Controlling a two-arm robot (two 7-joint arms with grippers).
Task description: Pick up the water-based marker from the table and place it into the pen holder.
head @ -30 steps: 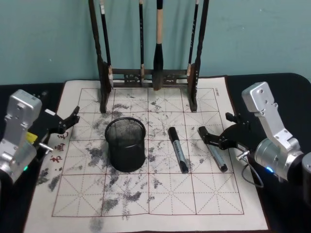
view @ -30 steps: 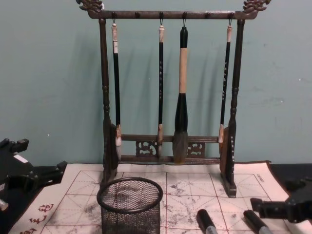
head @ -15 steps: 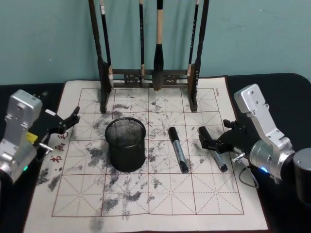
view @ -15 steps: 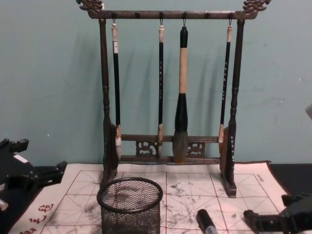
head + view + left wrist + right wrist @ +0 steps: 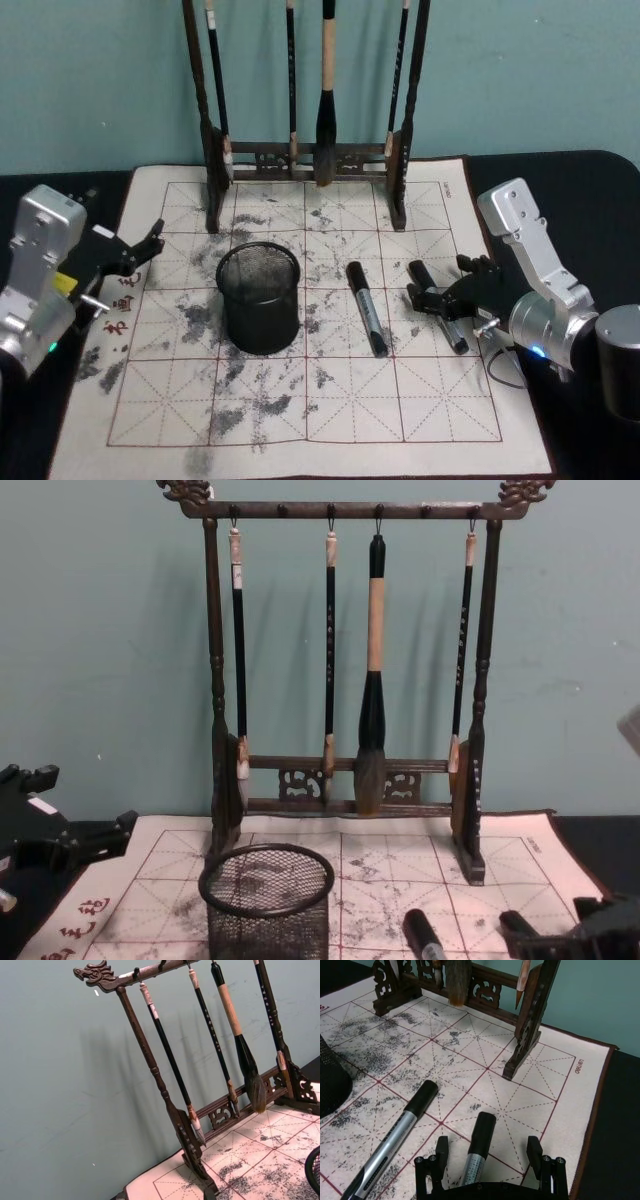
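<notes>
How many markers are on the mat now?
2 markers. One lies just right of the pen holder; the other lies farther right, between the open fingers of the right gripper.

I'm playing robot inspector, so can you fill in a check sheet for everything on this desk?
Surface: ink-stained grid calligraphy mat on a dark table.
Job's things: black mesh pen holder stands upright on the mat and looks empty; right-hand marker lies flat on the mat.
Clutter: second marker lies flat between the pen holder and the right-hand marker.
Claws: right claw is open, with one finger on each side of the right-hand marker, not gripping it; left claw is parked at the mat's left edge.
Cables: thin wire loop by the right wrist.
Surroundings: wooden brush rack with four hanging brushes stands at the mat's back; teal wall behind.
</notes>
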